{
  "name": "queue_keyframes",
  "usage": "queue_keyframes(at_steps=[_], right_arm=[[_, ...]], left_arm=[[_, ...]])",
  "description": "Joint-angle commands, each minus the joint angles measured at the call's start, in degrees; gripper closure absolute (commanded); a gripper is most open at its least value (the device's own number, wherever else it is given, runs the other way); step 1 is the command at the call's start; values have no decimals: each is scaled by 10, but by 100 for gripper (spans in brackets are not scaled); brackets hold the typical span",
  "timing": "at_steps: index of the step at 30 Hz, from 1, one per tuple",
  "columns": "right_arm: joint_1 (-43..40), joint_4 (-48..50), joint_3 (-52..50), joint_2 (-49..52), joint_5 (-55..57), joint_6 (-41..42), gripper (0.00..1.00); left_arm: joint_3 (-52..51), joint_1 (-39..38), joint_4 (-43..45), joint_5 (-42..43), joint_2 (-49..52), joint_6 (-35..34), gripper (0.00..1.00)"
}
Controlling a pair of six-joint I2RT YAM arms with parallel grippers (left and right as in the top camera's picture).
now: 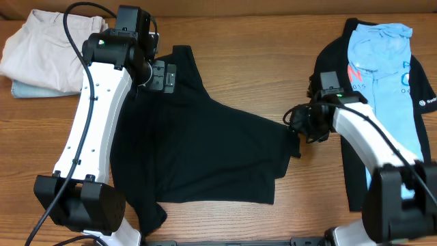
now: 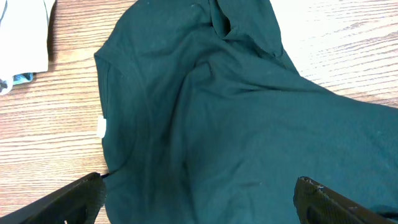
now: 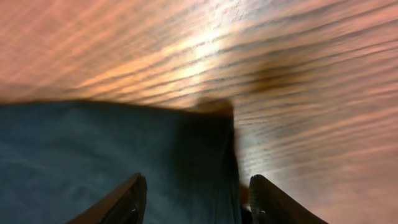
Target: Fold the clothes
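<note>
A plain black T-shirt (image 1: 205,150) lies spread on the wooden table, partly rumpled. In the left wrist view it (image 2: 249,124) fills most of the frame, with a small white tag (image 2: 101,127) at its left edge. My left gripper (image 1: 161,75) hovers over the shirt's upper left part, and its jaws (image 2: 199,199) are wide open and empty. My right gripper (image 1: 298,124) is low at the shirt's right corner. Its jaws (image 3: 196,199) are open and straddle the shirt's edge (image 3: 211,162).
A beige folded garment (image 1: 41,48) lies on a pale blue folded one (image 1: 27,87) at the back left. At the right, a light blue printed tee (image 1: 382,75) lies on a black shirt with a white sleeve logo (image 1: 429,102).
</note>
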Motion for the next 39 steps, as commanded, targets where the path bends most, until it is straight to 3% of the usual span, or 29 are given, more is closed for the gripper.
queue_keyframes(at_steps=[1,4,7,11,12,17,21,25,30,34,39], right_arm=[[-1,12,-2,49,-16,-15,44],[-1,27,-2,70,-26,-15,49],[-1,44,-1,71,-33,-15,66],[-1,52,18,67,-44,-27,96],[-1,51,29,63,-57,-41,96],[24,10,83,27,-77,-92,96],[76,-33,92,3,-65,-86,96],[169,-90,92,-1,-67,-61,96],[356,-114,89,-1,-65,-37,95],[441,-107,89,-1,-46,8,63],[406,-112,89,-27,-45,30,47]], left_arm=[[-2,0,-2,3,6,9,0],[-2,0,-2,3,6,9,0],[-2,0,-1,3,6,9,0],[-2,0,0,3,6,9,0],[-2,0,2,3,6,9,0],[-2,0,12,3,6,9,0],[-2,0,18,3,6,9,0],[-2,1,22,3,6,9,0],[-2,12,27,3,6,9,0],[-2,18,26,3,6,9,0],[-2,19,26,3,6,9,0]])
